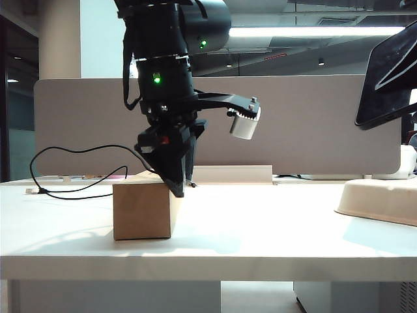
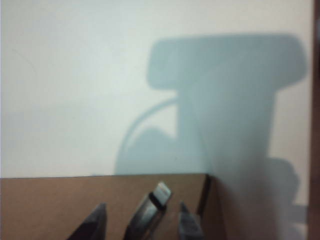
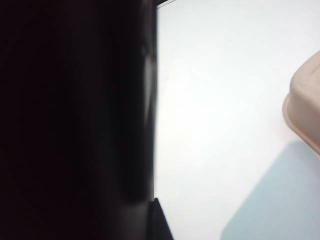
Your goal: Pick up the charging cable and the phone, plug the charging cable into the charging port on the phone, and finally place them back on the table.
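Note:
The charging cable [image 1: 71, 151] is a thin black cord looping from the table's left side up onto a cardboard box [image 1: 140, 212]. Its plug [image 2: 151, 212], with a silver tip, lies on the box top [image 2: 45, 205]. My left gripper [image 1: 177, 189] points down at the box's right corner. In the left wrist view the left gripper [image 2: 142, 205] is open, one finger on each side of the plug with a gap on both. The phone [image 1: 389, 72] hangs tilted at the upper right. It fills the left half of the right wrist view as a dark slab [image 3: 75, 120], with my right gripper [image 3: 152, 220] shut on it.
The white table [image 1: 260, 228] carries the box at left and a cream dish [image 1: 381, 199] at right, also seen in the right wrist view [image 3: 305, 105]. A grey partition [image 1: 313, 124] stands behind the table.

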Action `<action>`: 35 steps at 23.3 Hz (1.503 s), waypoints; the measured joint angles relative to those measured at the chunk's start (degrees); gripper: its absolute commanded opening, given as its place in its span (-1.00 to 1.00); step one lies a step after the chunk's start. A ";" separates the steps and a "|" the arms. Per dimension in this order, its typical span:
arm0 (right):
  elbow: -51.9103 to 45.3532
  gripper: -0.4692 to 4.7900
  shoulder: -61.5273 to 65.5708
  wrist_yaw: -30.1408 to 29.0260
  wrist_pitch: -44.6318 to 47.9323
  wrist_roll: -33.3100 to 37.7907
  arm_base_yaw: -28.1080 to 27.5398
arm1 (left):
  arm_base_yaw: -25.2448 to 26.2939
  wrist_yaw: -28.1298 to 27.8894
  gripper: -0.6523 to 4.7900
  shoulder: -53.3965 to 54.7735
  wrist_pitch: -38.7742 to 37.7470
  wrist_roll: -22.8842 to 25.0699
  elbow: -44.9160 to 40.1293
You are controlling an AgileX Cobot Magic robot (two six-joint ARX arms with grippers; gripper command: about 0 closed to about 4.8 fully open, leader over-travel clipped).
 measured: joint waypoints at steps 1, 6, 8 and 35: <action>0.00 -0.85 0.00 0.00 0.00 0.00 0.00 | -0.04 -0.50 -0.13 0.26 0.72 0.00 0.00; 0.00 -0.86 0.00 0.00 -0.02 0.00 0.00 | -0.02 -1.38 -0.47 0.81 1.51 0.00 0.07; 0.00 -0.86 0.00 0.00 0.00 0.00 0.00 | -0.02 -1.57 -0.56 0.81 1.46 0.02 0.07; 0.20 -0.86 -0.28 -5.57 25.07 11.74 -0.11 | -1.29 40.57 -0.78 0.96 -2.14 -27.87 22.43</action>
